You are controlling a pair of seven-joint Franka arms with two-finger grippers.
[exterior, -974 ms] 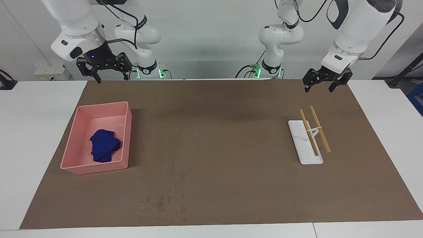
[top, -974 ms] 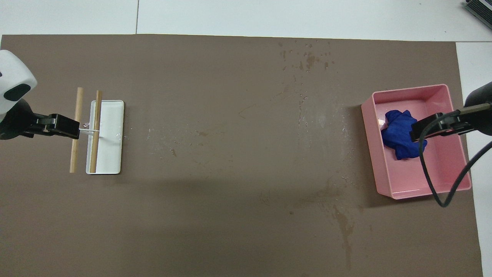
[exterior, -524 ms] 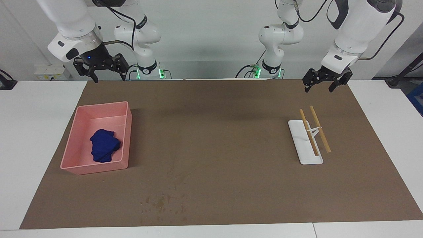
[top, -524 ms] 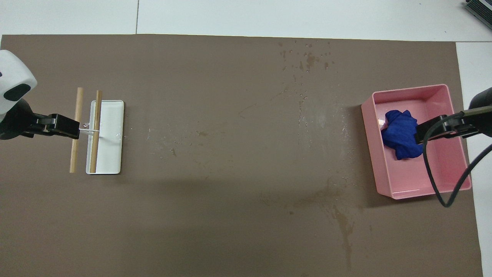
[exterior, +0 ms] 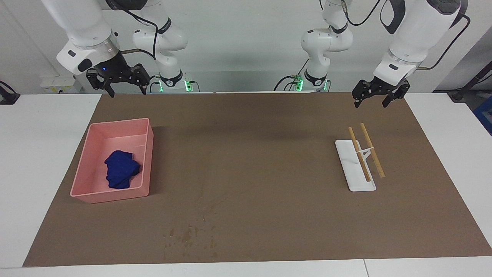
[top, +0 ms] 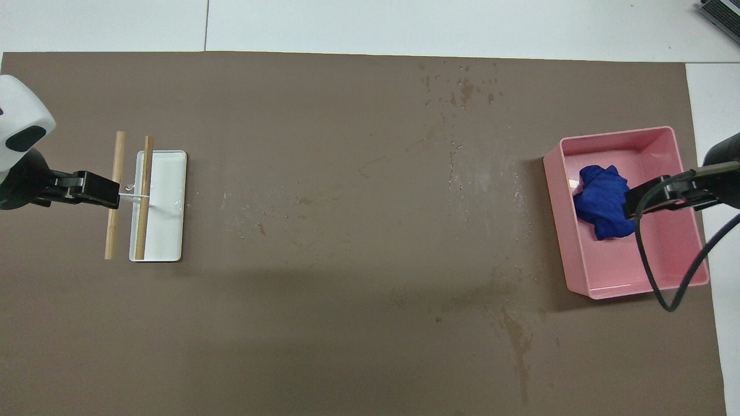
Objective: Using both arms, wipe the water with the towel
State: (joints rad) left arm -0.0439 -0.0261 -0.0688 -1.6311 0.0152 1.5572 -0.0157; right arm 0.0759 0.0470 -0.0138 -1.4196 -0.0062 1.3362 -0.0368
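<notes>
pink bin (exterior: 143, 153) holds crumpled blue towel (exterior: 121, 169). water (exterior: 190, 236) blotches at the mat's edge farthest from robots. right pincer (exterior: 117, 81) open, raised above bin; left pincer (exterior: 378, 94) open over rack (exterior: 351, 173).

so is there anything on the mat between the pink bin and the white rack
Nothing stands between the pink bin and the white rack: only bare brown mat with faint marks, seen in both views.
</notes>
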